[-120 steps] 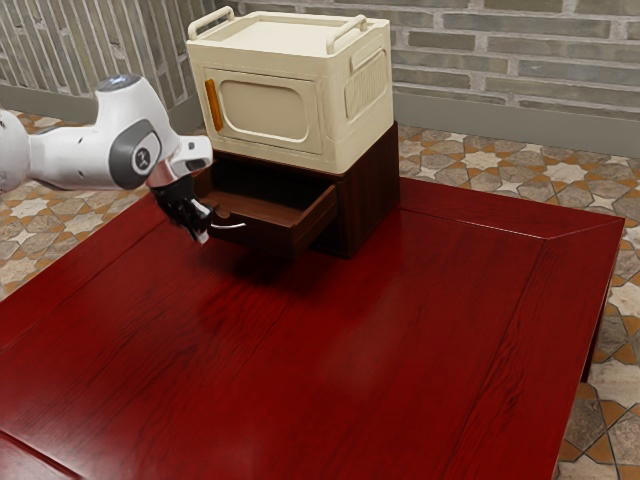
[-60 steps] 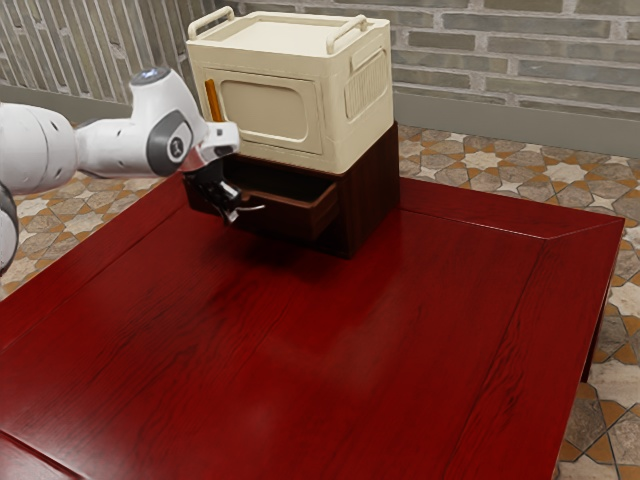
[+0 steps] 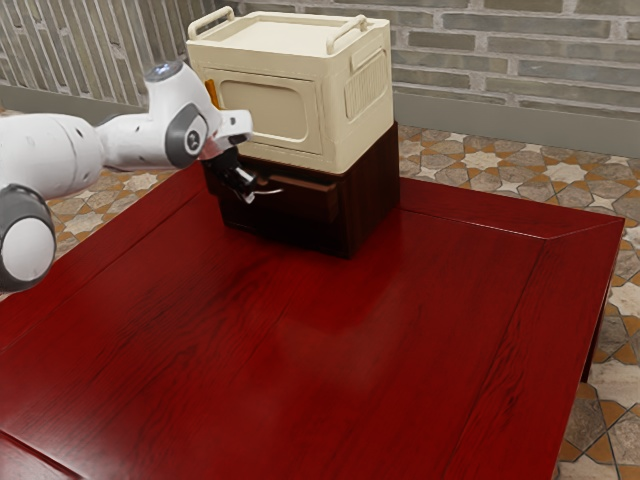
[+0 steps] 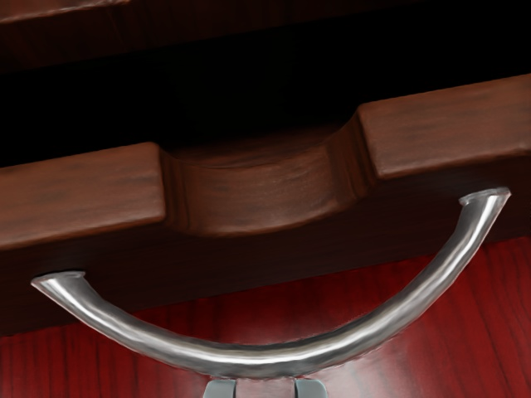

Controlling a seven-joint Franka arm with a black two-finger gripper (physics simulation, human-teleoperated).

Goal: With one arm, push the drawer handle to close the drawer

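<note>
Standing at the outer bow of the curved handle [image 4: 274,356], the fingers [image 4: 220,389] are parted by a modest gap, with nothing gripped between them. Whether they bear on the metal cannot be confirmed. The drawer [image 3: 300,204] lies just beyond the fingers and remains partly out; a dark opening shows behind its front. The wooden cabinet [image 3: 376,200] is farther beyond them, with the cream box [image 3: 355,125] on top, above the fingers.

Principal risk: the bow is rounded, so the fingertips could slide under or over it if the push is not level, leaving the drawer short of closed. Secondary risk: a push off the handle's middle could skew the drawer and make it bind. An overly hard final push might shift the cabinet on the counter [image 3: 350,350] and unsettle the box. Pressure should be straight, central and eased near the end.

Compared with the exterior view of half a second ago, the drawer sits deeper in the cabinet and its opening is narrower. The fingers have advanced with the handle towards the cabinet. No shift of cabinet or box is noted. Closure is judged well advanced but incomplete.
</note>
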